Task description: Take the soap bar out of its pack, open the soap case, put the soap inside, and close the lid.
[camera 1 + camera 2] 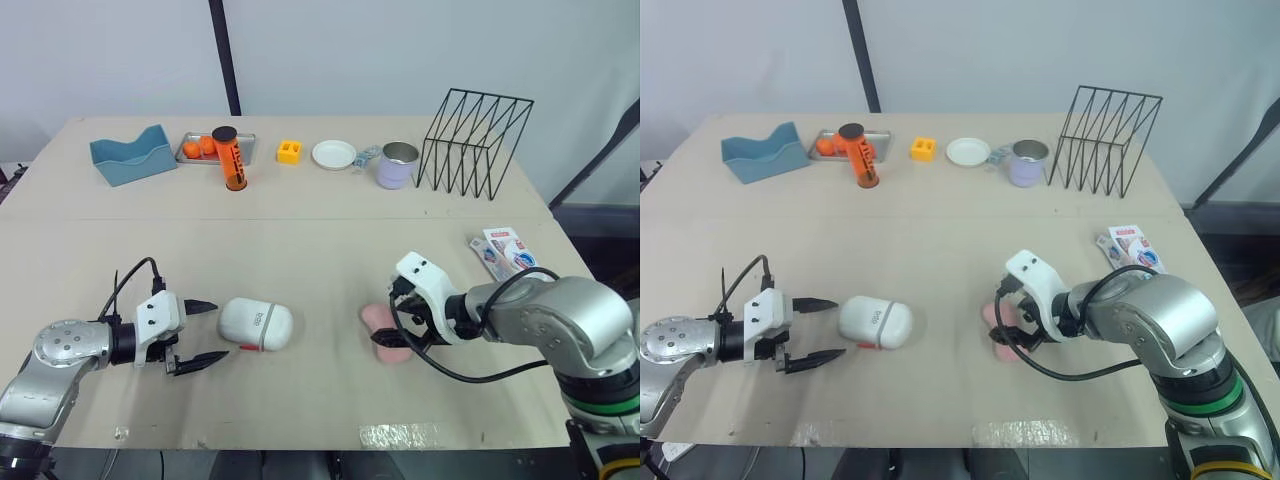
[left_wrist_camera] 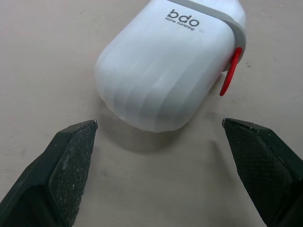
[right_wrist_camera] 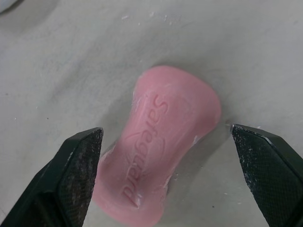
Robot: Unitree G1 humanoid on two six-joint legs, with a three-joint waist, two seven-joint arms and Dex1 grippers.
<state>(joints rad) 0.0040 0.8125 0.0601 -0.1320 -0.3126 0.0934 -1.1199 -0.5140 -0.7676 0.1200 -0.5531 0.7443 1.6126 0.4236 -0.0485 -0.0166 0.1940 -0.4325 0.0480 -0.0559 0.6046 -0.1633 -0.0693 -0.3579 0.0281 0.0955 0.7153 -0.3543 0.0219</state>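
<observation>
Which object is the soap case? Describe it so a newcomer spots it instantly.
On the beige table, look near the front edge on the robot's left, just ahead of the open left gripper. The soap case is the rounded, ribbed white capsule lying there, lid shut. Unlike the pink soap bar to its right, it carries a red tab and "bdo" lettering.

Left arm (image 1: 60,350) — silver metal, round joint cap with small screws, white wrist bracket, thin black cable looping over it. Right arm (image 1: 560,320) — bulkier silver-grey shell, green band low on it, thick black cables, white bracket. Left gripper (image 2: 159,124) and right gripper (image 3: 164,130): black wedge fingers (image 2: 71,161), knurled pads.
</observation>
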